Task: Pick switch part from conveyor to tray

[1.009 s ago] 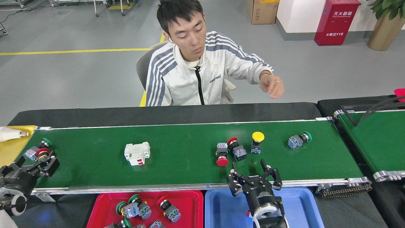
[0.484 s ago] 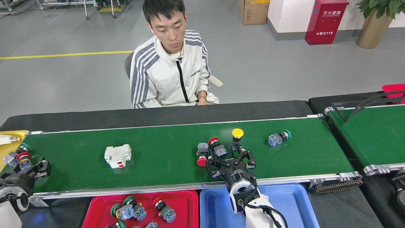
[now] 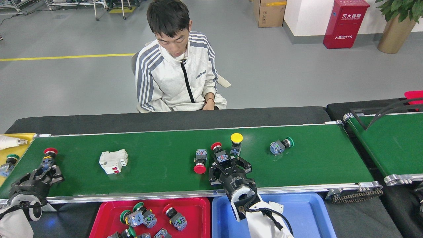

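Observation:
The conveyor runs right to left in the head view. My right gripper reaches over its near rail, nearly shut, its fingers at a small red-capped switch part. Beside that part lie a red mushroom switch part, a yellow-capped one and a green-capped one. At the belt's left end my left gripper is shut on a red-capped switch part that lies on its side. The red tray holds several switch parts. The blue tray sits under my right arm.
A white circuit breaker lies left of centre on the belt. A yellow tray at the far left holds a bulb and a green-capped part. A second green belt stands at the right. A person sits behind the table.
My right gripper has pushed forward from the near rail onto the belt, up to the red-capped part. The loose parts drifted left. My left gripper closed on its part and shifted it right.

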